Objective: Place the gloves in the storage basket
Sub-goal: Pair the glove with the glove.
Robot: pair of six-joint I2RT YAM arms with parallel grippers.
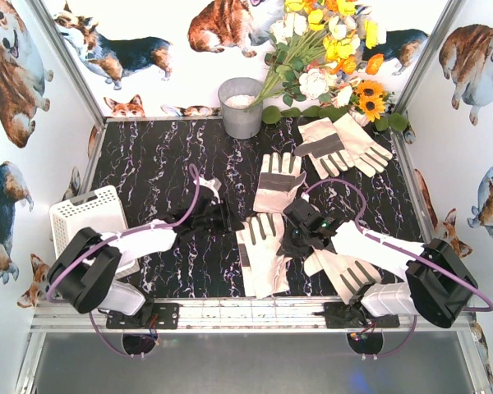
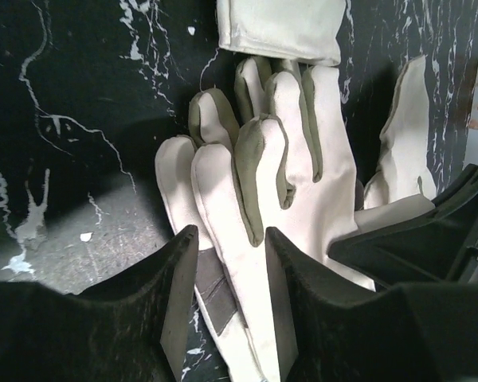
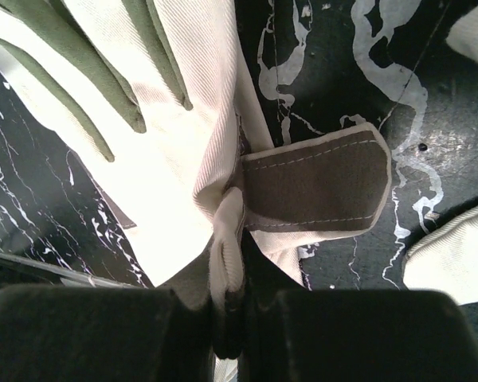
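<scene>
The right gripper [image 3: 227, 306] is clamped on a fold of soft glove [image 3: 183, 143] cloth. The left gripper [image 2: 231, 294] stands narrow, astride a glove edge. We judge the gloves [image 1: 278, 182] light, limp and non-slippery: pinch a cuff or fold. They lie from the desk's [image 1: 148, 164] near edge to its far right corner; the storage basket [image 1: 86, 215] sits at the left edge.

The gripper [image 3: 227, 306] at 6 o'clock is pinched tight on a raised fold of a cream glove [image 3: 175, 119]. The glove's grey-green finger strips run toward 11 o'clock. Its brown cuff patch [image 3: 315, 187] lies flat toward 3 o'clock on the black, white-veined desk [image 3: 342, 64]. The edge of a second glove [image 3: 454, 255] shows at 4 o'clock.
</scene>
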